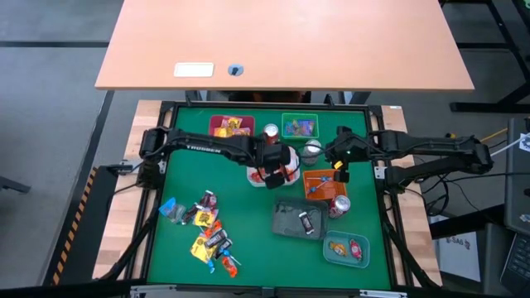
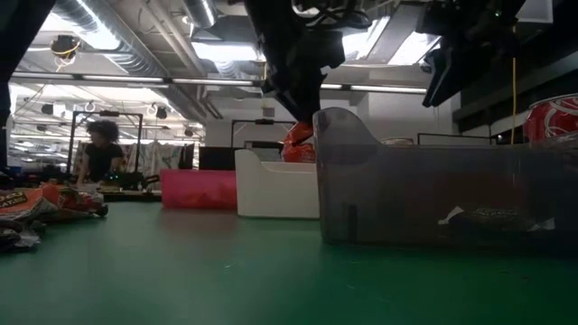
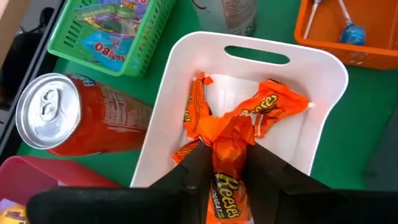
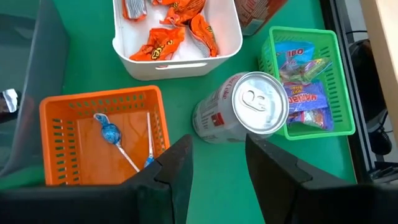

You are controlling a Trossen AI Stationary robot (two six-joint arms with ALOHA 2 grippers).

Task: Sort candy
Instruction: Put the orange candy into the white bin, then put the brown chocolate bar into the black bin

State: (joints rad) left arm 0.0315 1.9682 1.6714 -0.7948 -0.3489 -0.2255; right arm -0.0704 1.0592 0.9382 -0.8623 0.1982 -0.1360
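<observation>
Left wrist view, Reese's wrapper (image 3: 227, 186), white tray (image 3: 323, 99)

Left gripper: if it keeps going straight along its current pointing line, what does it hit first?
Probably the orange candy in the white tray: the left gripper, holding a wrapper, points into that tray. Depth is unclear.

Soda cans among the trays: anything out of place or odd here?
Yes. Soda cans stand between the sorting trays: a red can beside the white tray, a silver can against the green basket. They aren't candy. Nothing spilled or tipped.
</observation>
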